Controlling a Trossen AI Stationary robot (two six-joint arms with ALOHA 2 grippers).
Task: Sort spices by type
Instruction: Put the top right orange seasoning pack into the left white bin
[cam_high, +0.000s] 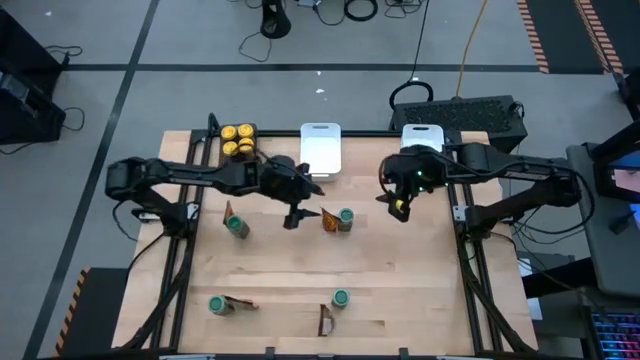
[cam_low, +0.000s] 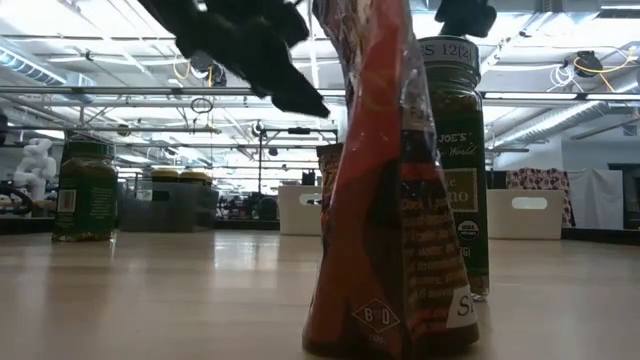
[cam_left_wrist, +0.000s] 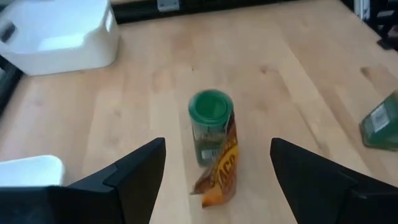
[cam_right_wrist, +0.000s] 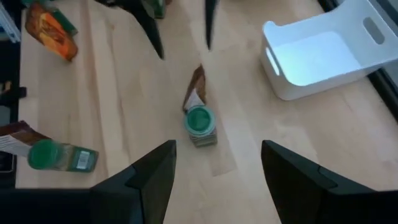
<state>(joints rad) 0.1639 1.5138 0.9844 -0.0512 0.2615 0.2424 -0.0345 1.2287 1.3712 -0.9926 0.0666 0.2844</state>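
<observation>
Grey floor (cam_high: 200, 30) with black tape lines, loose cables (cam_high: 360, 10); ceiling strip lights (cam_low: 90, 55).

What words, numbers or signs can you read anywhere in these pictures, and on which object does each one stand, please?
"JOE'S" on the label of the green-lidded jar standing behind the packet, low view.
"12" among the partly cut-off characters on that jar's lid band.
"B D" in a diamond sign at the foot of the red-orange packet, low view.
The smaller print on both is too blurred to read, but the lettering on the packet leaning on a jar in the left wrist view shows "ACO".
</observation>
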